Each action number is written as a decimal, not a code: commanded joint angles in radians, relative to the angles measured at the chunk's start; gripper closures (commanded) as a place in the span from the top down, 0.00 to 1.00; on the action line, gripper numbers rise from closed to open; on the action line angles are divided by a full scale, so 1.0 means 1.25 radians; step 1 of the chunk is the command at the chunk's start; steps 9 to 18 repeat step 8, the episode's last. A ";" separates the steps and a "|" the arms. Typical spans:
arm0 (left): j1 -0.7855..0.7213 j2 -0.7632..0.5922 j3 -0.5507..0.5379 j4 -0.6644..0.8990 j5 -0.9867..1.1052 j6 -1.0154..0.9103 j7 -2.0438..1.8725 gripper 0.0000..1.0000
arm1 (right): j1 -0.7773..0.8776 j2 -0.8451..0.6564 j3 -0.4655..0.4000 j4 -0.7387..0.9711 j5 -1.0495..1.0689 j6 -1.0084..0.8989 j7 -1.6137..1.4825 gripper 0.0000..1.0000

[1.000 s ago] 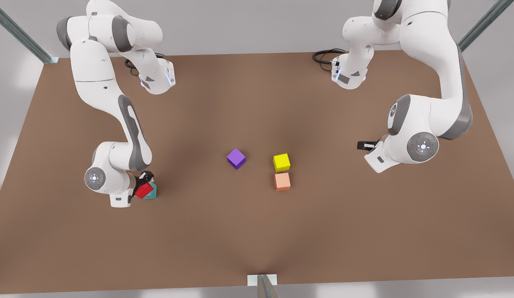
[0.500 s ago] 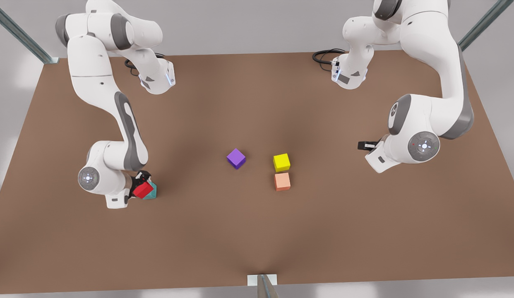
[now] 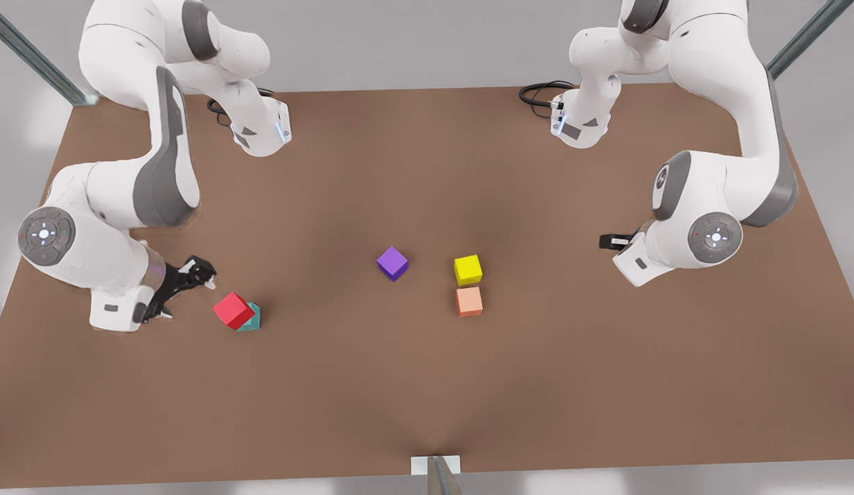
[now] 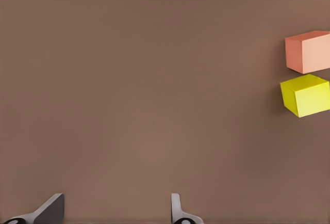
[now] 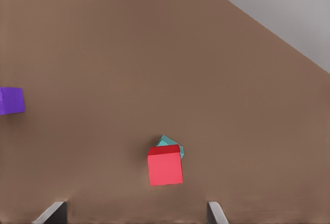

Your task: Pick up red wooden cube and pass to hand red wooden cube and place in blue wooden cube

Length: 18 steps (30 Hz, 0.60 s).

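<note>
Now the small bright-red wooden cube (image 3: 233, 310) sits on top of the teal-blue wooden cube (image 3: 252, 317), at the front view's left near side of the brown counter (image 3: 427, 385), overhanging it and turned off square. My right gripper (image 3: 183, 285), just beside the stack on its left, has its fingers (image 5: 52, 212) spread wide with nothing between them. I judge the placing done, so the step is a clean retreat: I would lift up and away from the stack, not sweep sideways, since a brush could tip the red cube. My left gripper (image 3: 609, 241) waits at the front view's right, fingers (image 4: 49, 211) apart, near the yellow cube (image 3: 467, 269) and salmon cube (image 3: 469, 301).
</note>
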 commanded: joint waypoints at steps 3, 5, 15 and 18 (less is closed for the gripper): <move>0.009 -0.001 -0.001 0.000 -0.001 -0.006 0.004 1.00 | -0.052 -0.139 0.047 -0.090 -0.073 -0.184 0.601 1.00; 0.009 -0.002 -0.001 0.000 -0.001 -0.008 0.004 1.00 | -0.059 -0.155 0.048 -0.119 -0.073 -0.160 0.600 1.00; 0.007 -0.003 -0.003 0.011 0.000 -0.042 0.004 1.00 | -0.061 -0.163 0.048 -0.128 -0.072 -0.159 0.600 1.00; 0.007 -0.003 -0.003 0.011 0.000 -0.042 0.004 1.00 | -0.061 -0.163 0.048 -0.128 -0.072 -0.159 0.600 1.00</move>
